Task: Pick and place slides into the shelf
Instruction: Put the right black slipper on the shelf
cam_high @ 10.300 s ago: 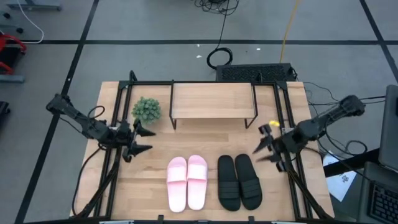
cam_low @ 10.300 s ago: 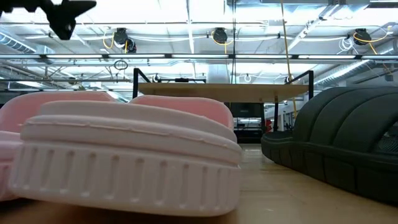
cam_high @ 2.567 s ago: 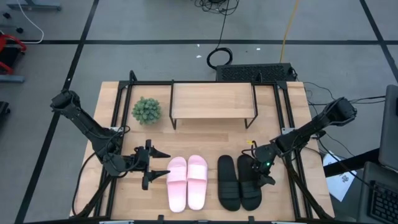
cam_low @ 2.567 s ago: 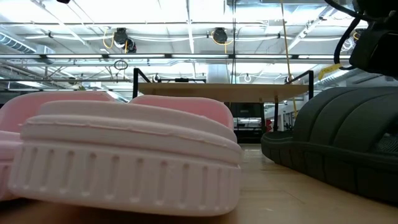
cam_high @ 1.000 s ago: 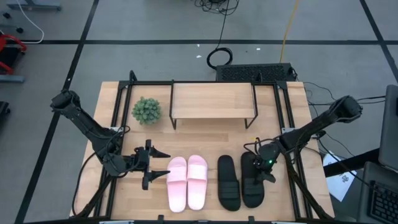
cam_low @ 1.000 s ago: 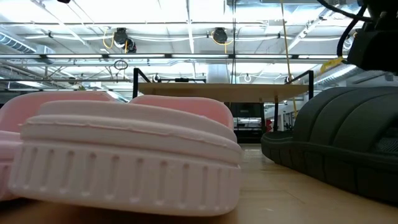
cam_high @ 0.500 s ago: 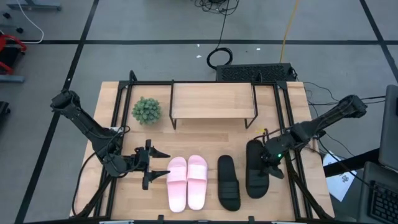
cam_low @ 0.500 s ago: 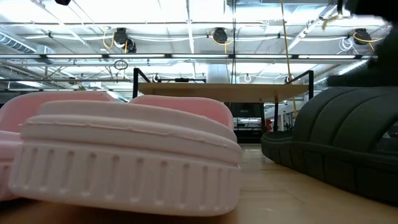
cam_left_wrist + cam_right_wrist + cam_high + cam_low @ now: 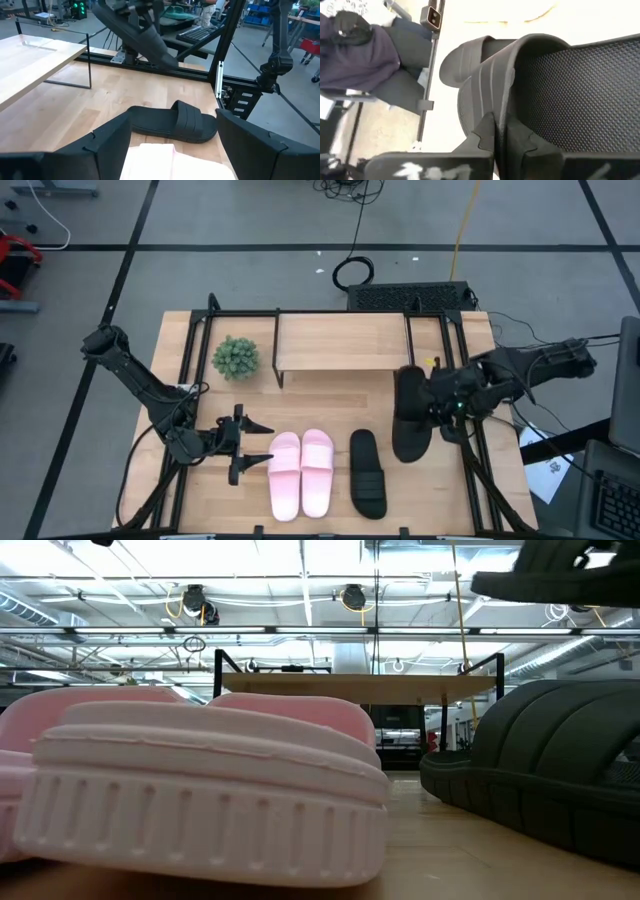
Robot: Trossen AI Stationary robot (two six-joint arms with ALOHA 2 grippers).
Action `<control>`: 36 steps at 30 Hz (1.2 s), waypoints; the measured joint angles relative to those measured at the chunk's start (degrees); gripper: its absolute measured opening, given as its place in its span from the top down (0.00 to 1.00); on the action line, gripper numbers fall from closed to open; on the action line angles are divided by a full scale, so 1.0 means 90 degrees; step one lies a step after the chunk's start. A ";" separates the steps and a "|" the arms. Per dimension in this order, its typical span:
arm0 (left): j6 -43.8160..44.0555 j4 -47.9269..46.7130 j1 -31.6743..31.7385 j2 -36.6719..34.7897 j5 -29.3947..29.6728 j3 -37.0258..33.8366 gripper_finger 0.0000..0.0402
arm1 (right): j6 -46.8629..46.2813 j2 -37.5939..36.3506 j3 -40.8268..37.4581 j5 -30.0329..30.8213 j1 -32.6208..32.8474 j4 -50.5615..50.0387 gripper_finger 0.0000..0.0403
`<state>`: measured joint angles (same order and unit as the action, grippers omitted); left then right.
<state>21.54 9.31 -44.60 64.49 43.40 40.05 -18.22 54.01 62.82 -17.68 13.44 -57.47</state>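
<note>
My right gripper (image 9: 433, 412) is shut on a black slide (image 9: 407, 420), held above the table in front of the shelf's right end. The shelf (image 9: 343, 340), a low wood-topped rack, stands at the far middle. The other black slide (image 9: 367, 473) lies sole-down on the table, and the pink pair (image 9: 300, 473) lies to its left. My left gripper (image 9: 260, 448) is open, high over the table just left of the pink pair. In the low view the held slide (image 9: 560, 575) shows at the top right, above the black slide lying on the table (image 9: 545, 775). My right gripper pinches the side of the black slide's strap (image 9: 501, 107) between its two fingers (image 9: 486, 134), reaching in from the table's right. The slide is lifted clear of the table and hangs tilted (image 9: 137, 32), its near end lower.
A small green plant (image 9: 235, 357) stands left of the shelf. Black frame rails (image 9: 462, 380) run along both sides of the table. Bare wood lies between the shelf and the slides. A keyboard (image 9: 410, 297) sits off the table's right side.
My right gripper has lifted the right black slide off the table and carried it up and toward the far edge, to just in front of the shelf's right end. The slide is now clear of the table. The other black slide and the pink pair have stayed put.
</note>
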 joint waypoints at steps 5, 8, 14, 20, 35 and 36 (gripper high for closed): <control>0.0023 -0.0003 0.0000 0.0000 0.0000 -0.0001 0.27 | 0.1061 0.0403 0.0708 -0.0567 -0.0867 -0.0530 0.99; 0.0010 -0.0001 0.0000 0.0000 0.0000 -0.0001 0.27 | 0.1710 0.0678 0.1248 -0.0864 -0.1428 -0.0943 0.99; 0.0007 -0.0009 0.0000 0.0000 0.0000 -0.0001 0.27 | 0.2966 0.1178 0.2163 -0.2124 -0.2751 -0.1193 0.99; -0.0010 -0.0009 0.0000 0.0000 0.0000 -0.0002 0.27 | 0.4126 0.1962 0.2994 -0.2789 -0.4048 -0.2516 0.99; -0.0051 -0.0026 0.0000 -0.0028 0.0005 -0.0002 0.27 | 0.6729 0.3777 0.4304 -0.2898 -0.6265 -0.3615 1.00; -0.0077 -0.0030 0.0000 -0.0054 0.0005 -0.0002 0.27 | 0.6768 0.3812 0.4304 -0.2896 -0.6358 -0.3618 1.00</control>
<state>20.85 9.04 -44.60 64.00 43.44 40.03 42.69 88.31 101.56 -43.74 -43.79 -90.03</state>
